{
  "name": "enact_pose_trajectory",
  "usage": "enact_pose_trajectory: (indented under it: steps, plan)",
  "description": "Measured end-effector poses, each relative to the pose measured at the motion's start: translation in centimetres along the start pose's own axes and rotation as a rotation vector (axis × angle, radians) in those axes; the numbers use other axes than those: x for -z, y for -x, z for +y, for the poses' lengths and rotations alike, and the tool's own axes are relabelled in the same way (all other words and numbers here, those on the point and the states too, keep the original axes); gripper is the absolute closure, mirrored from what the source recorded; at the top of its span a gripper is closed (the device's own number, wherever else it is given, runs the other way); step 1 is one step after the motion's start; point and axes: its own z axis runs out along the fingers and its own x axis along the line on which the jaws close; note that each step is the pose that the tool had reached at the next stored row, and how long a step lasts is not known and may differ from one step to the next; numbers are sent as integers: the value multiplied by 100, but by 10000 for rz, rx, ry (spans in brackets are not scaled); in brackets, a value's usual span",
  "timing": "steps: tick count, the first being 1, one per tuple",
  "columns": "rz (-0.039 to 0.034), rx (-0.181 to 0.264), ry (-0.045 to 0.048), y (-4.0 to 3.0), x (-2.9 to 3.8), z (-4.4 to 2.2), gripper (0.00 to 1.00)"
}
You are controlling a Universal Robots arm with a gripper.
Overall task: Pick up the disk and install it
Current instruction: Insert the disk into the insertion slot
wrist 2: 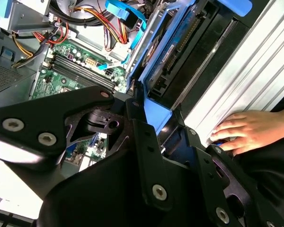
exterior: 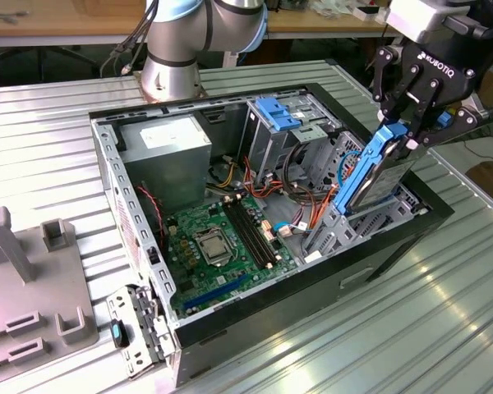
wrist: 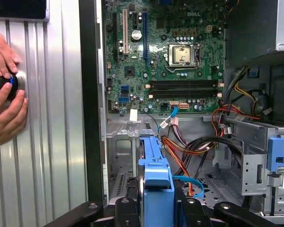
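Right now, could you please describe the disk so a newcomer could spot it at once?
In the open computer case on the ribbed table, look at the end toward the exterior view's right: the black gripper holds the disk tilted there. It is a grey slab in a bright blue frame, unlike the all-blue latch nearby.

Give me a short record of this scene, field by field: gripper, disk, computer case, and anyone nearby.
disk: tilted, lower end inside the computer case, at the exterior view's right
gripper: jaws shut on the disk's upper end
computer case: open on the ribbed metal table, circuit board exposed
person: two hands holding a round black object over the table beside the case
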Motion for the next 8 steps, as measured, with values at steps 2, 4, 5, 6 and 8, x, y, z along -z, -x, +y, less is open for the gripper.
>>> enact_pose_trajectory:
  steps: [2, 4, 5, 6, 8]
  plan:
    - [1, -24, 36, -3, 5, -2, 63]
    - [1, -68, 88, -3, 12, -2, 63]
    - [2, -96, 117, -4, 15, -2, 63]
    - [8, -113, 136, -4, 20, -2, 63]
    - [17, -158, 172, -3, 23, -2, 63]
